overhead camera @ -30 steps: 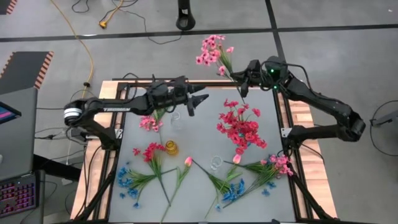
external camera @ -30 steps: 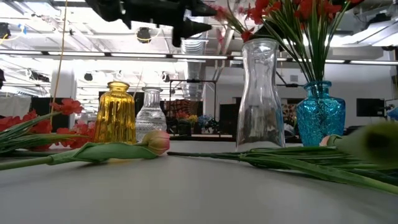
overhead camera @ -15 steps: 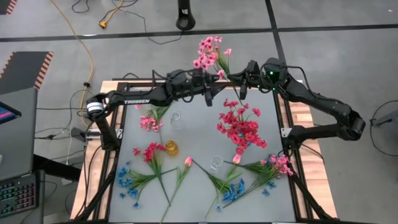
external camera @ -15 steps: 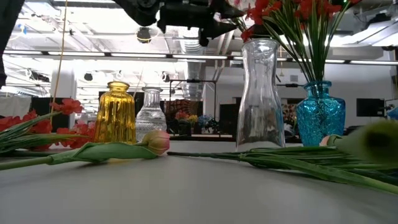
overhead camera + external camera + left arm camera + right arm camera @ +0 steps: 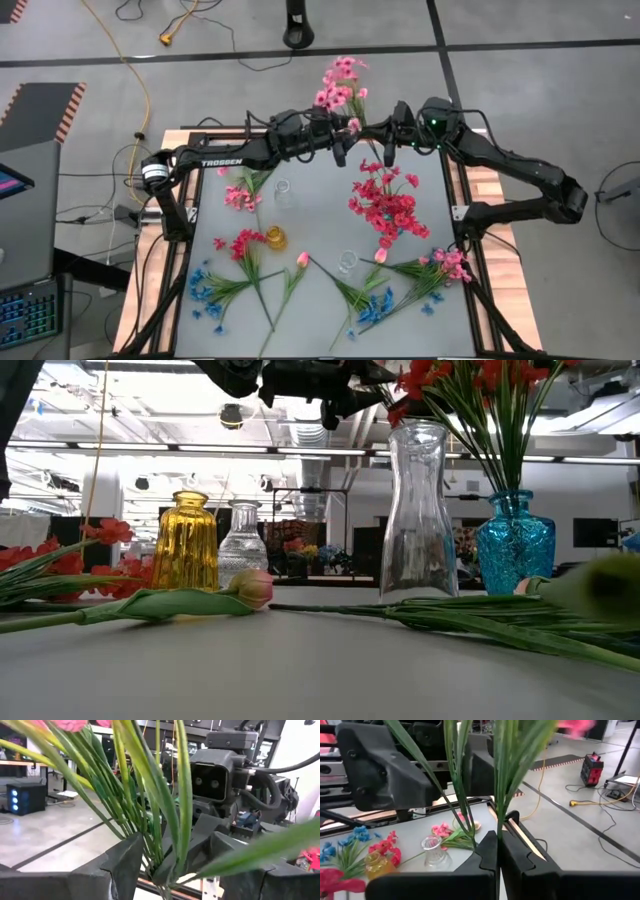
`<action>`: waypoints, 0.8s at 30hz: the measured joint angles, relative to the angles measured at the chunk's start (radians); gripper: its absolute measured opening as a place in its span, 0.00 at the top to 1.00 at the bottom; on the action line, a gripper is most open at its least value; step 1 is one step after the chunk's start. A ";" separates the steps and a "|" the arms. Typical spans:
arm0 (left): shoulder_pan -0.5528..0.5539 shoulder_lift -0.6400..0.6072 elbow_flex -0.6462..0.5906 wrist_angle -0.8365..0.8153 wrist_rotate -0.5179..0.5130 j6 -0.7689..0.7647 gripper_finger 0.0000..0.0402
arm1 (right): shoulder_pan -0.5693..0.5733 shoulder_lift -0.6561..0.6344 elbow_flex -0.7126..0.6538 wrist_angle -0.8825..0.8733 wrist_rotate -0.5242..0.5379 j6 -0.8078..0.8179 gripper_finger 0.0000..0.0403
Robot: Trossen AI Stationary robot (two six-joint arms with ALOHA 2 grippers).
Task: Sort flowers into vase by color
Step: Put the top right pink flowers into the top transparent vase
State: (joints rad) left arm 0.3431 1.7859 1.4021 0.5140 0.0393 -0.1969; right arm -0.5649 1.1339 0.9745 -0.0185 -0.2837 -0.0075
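Observation:
A bunch of light pink flowers on green stems hangs over the table's far edge, with my right gripper shut on it. My left gripper is open. Its fingers stand on either side of the same stems, just short of the right gripper. A blue vase holds red flowers. A yellow vase, a small clear vase and a tall clear vase stand upright on the table. My right gripper pinches the lower ends of the green stems between its two shut fingers. It comes about level from the table's right side. The bunch is lifted clear and slants up and away, blossoms past the far edge. My left gripper: I cannot tell whether its fingers touch the stems.
Loose sprigs lie on the table: pink, red, blue, a tulip, and mixed pink and blue at the near right. The two arms meet closely over the far edge.
My left gripper has moved along the far edge toward the table's right and a little up, until its open fingers stand around the pink bunch's stems; it has stayed open. My right gripper has swung slightly toward it with the bunch, still shut.

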 joint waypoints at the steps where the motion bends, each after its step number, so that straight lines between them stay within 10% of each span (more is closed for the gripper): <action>1: 0.000 0.000 0.000 0.000 0.001 0.005 0.44 | 0.003 0.000 0.000 0.000 0.003 0.000 0.91; 24: 0.001 0.000 0.000 -0.001 -0.022 0.028 0.98 | 0.009 0.000 0.000 0.005 -0.006 -0.001 0.91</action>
State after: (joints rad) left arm 0.3443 1.7855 1.4021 0.5129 0.0177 -0.1691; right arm -0.5560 1.1339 0.9745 -0.0132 -0.2897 -0.0082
